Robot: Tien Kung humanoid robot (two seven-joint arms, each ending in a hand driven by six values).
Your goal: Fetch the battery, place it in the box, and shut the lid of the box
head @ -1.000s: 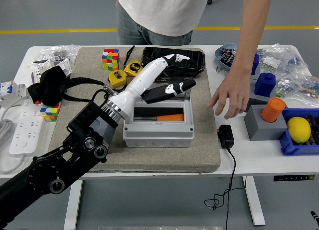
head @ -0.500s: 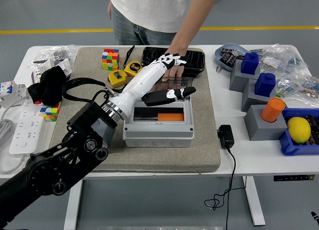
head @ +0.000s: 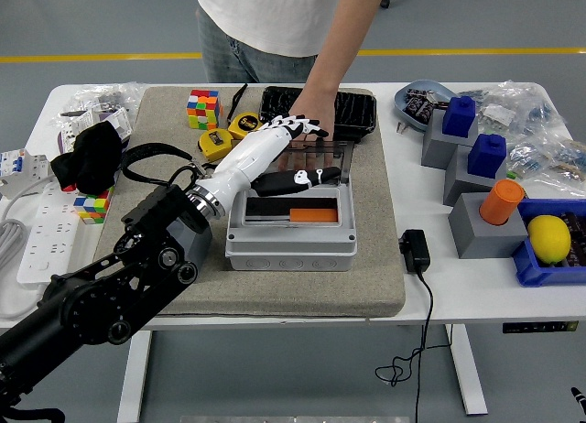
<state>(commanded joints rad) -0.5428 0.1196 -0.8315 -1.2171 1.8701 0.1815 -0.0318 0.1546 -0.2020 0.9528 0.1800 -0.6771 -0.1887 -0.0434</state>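
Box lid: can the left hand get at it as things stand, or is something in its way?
Probably yes. The left hand already reaches over the open box to the lid, but the person's hand rests at the lid's far edge and may interfere.

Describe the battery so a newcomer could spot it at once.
Start at the grey mat on the white table; near its middle stands a light grey box with its clear lid raised. The battery is the orange block lying inside, the only orange thing on the mat.
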